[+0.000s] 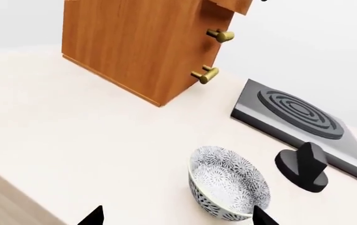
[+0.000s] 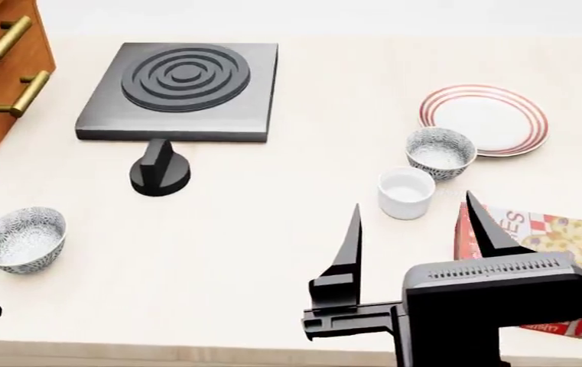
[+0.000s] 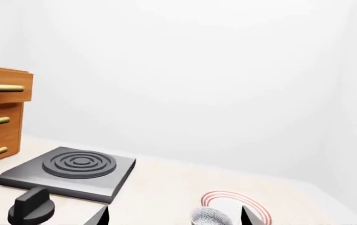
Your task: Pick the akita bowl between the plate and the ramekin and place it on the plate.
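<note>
My head camera looks steeply down over the worktop [image 2: 270, 252]. My left wrist camera sits close above one speckled bowl [image 1: 228, 183], my right faces the far wall; all three share the hotplate [image 2: 180, 90].

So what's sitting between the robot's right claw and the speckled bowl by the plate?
In the head view, the ramekin sits between the open right gripper and the akita bowl, beside the plate.
</note>
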Robot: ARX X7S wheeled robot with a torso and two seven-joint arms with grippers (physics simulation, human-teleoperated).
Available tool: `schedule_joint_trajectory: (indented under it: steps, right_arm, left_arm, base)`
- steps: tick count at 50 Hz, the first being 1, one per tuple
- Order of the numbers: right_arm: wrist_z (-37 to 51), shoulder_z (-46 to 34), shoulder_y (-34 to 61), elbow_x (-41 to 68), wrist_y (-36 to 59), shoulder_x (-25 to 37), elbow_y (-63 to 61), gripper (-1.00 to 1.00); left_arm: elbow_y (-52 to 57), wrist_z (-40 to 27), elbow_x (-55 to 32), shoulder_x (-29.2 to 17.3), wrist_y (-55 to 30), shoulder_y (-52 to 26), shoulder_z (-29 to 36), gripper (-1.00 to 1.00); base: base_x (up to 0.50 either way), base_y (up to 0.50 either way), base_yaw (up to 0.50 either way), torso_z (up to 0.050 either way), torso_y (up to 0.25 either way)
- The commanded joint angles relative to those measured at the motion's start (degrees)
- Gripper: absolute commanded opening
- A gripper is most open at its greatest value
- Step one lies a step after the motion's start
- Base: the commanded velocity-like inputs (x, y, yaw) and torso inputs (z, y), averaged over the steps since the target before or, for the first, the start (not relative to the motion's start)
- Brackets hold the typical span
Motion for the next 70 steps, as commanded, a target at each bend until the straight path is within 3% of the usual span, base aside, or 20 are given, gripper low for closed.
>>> schedule_joint_trajectory:
  steps: [1, 43, 70]
  right_arm:
    - [0.2, 0.1, -0.1, 0.4, -0.5, 0.1, 0.7, 1.00]
    - [1.2, 0.5, -0.3, 2.3, -1.2, 0.7, 0.2, 1.00]
    - [1.1, -0.9, 0.1, 3.1, -0.5, 1.4, 1.1, 1.00]
  left_arm:
    - [-0.1, 0.0, -0.2, -0.2, 0.4, 0.1, 0.4, 1.00]
    - [0.4, -0.8, -1.3, -0.8, 0.8, 0.6, 1.3, 1.00]
    - [0.2, -1.2, -1.9, -1.2, 1.2, 0.7, 1.9, 1.00]
  base:
    - [0.00, -0.26, 0.00, 0.000, 0.000]
    - [0.00, -0.25, 0.00, 0.000, 0.000]
    - [0.14, 0.00, 0.00, 0.000, 0.000]
